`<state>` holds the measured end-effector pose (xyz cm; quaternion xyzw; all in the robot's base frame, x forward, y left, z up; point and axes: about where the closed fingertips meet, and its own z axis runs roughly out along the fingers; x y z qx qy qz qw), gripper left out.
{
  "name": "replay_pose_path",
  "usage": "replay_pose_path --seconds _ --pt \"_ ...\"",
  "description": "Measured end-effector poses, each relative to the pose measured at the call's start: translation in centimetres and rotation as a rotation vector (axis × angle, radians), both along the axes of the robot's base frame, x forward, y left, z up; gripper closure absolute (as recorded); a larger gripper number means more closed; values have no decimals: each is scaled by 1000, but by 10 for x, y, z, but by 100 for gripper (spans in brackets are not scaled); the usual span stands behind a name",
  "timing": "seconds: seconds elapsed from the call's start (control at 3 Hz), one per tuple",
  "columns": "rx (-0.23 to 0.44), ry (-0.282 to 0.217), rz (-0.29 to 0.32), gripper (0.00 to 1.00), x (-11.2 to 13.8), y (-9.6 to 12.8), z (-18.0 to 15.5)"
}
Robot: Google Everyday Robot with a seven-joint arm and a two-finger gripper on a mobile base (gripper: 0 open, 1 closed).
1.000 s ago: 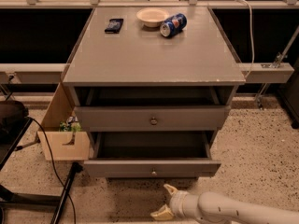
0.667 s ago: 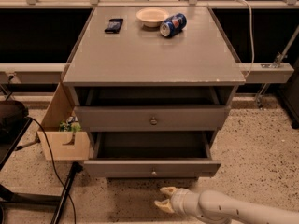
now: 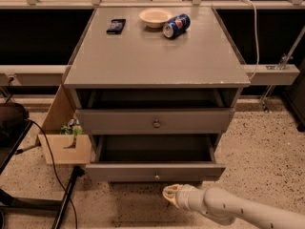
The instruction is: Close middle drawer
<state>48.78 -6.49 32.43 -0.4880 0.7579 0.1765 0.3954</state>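
The grey cabinet stands in the middle of the camera view. Its middle drawer is pulled well out, showing a dark, shallow tray and a plain front with a small round knob. The uppermost drawer, with a slightly larger knob, is also out a little. The lowest drawer is hidden beneath the middle one. My gripper, cream-coloured on a pale arm coming in from the lower right, is low in front of the middle drawer's front, just below and slightly right of its knob, not clearly touching it.
On the cabinet top lie a black device, a cream bowl and a blue soda can on its side. A cardboard box sits on the floor at the left, with black cables and a stand beside it.
My gripper has moved closer to the middle drawer's front. The drawers have not moved.
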Motion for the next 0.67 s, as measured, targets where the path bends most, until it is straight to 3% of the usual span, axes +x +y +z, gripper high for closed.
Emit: replay_pose_path --seconds 0.67 --pt "-13 -57 -4 100 44 -13 10"
